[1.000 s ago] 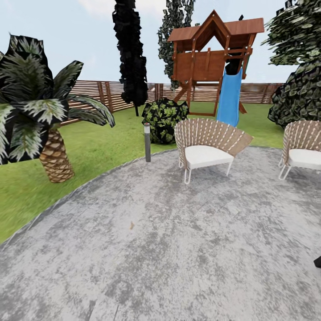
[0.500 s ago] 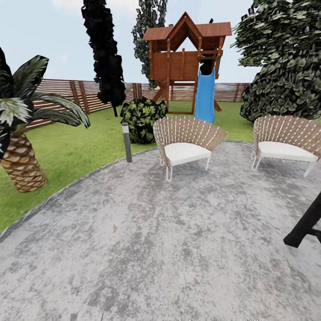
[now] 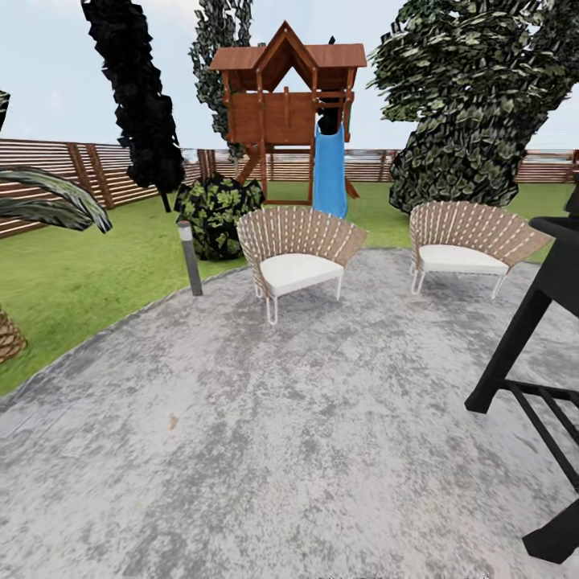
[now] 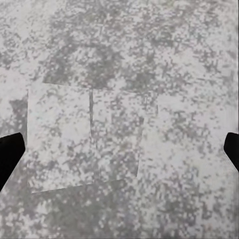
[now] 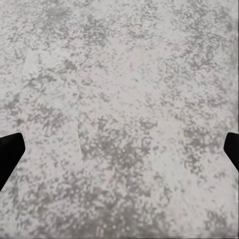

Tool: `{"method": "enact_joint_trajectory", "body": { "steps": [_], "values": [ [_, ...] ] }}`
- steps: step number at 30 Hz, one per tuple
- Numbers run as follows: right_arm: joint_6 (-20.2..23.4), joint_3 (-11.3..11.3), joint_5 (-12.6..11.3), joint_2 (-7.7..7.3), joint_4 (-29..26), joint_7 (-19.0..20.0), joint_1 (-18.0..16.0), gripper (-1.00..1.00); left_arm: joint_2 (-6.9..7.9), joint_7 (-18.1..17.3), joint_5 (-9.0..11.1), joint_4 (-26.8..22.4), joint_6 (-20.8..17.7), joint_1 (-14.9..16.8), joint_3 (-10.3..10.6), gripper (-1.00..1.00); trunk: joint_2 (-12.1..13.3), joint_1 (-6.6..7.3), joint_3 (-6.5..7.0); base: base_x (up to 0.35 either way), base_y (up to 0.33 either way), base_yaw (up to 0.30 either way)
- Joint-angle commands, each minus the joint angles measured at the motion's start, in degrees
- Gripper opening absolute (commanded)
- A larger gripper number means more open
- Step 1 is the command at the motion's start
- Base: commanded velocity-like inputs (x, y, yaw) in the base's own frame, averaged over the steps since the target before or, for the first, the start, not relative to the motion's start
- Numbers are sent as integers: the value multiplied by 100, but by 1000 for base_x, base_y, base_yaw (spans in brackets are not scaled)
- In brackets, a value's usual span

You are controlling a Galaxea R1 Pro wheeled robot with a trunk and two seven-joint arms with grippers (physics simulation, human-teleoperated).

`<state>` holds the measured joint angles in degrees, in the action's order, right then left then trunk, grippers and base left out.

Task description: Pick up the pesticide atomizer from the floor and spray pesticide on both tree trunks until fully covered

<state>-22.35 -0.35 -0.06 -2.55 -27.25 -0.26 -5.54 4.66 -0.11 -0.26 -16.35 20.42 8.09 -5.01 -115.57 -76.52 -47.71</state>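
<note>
Facing a grey paved patio (image 3: 305,418) with two wicker chairs (image 3: 297,253), the head view takes in the lawn (image 3: 88,273), slat fence (image 3: 72,173) and play tower (image 3: 285,96) with its blue slide (image 3: 328,173). A black frame (image 3: 539,338) and a palm (image 3: 32,209) are cut off at the edges. Left end effector (image 4: 119,149) and right end effector (image 5: 119,149) both hang spread wide over bare paving, holding nothing.

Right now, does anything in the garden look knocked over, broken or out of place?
Nothing stands out. Both wicker chairs stand upright on the grey paving, the lamp post is straight, and the play tower and fence look intact. There is only a small brown speck on the paving.
</note>
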Motion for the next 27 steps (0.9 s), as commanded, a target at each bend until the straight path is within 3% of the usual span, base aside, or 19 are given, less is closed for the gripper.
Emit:
{"method": "enact_joint_trajectory", "body": {
  "steps": [1, 27],
  "values": [
    [2, 0, 2, 0, 0, 0, 0, 100, 0, -2, 1, 0, 3, 0, 0, 100, 0, 0, 0, 0, 0, -300],
    [3, -9, -5, 0, -22, 1, 0, 100, -1, 2, 69, 0, 1, 0, -6, 100, 0, 0, -4, 0, 0, -298]
  ]
}}
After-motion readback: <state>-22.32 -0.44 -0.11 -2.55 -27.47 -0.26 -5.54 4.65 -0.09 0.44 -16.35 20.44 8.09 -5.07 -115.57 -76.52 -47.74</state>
